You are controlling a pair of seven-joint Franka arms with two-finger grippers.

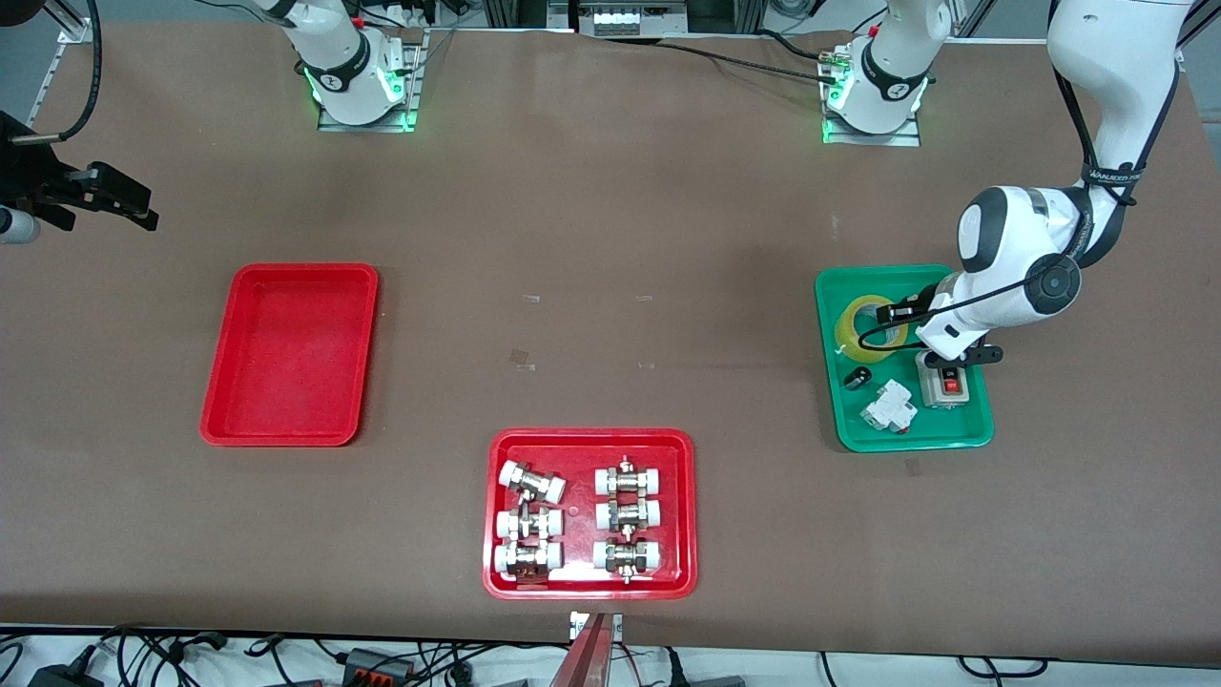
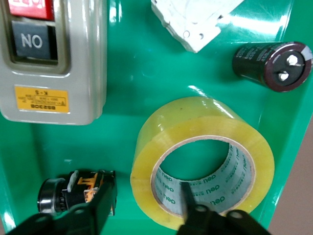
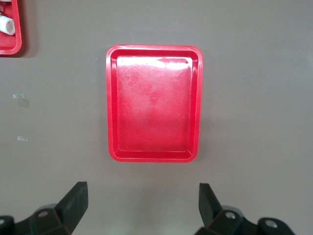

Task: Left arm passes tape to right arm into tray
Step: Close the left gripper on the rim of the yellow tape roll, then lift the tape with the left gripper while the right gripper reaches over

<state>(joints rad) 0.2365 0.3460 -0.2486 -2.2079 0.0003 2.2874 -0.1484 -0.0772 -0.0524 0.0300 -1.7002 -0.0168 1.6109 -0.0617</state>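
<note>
Two arms share this table, and nearest the front camera sits a red tray holding white-capped metal fittings point(image 1: 589, 513), no part of the job. Farther up, toward the left arm's end, the ring-shaped roll of translucent yellow packing tape point(image 2: 202, 162) lies flat in a green plastic tray point(image 1: 965, 438). It looks light and stiff, its glossy skin likely slippery, so pinching across the wall seems soundest. The left gripper point(image 2: 146, 198) is spread, one finger inside the core, one outside. The right gripper point(image 3: 143, 199) hangs wide open, waiting, empty, beside the plain red rectangular tray point(image 1: 291, 353).
</note>
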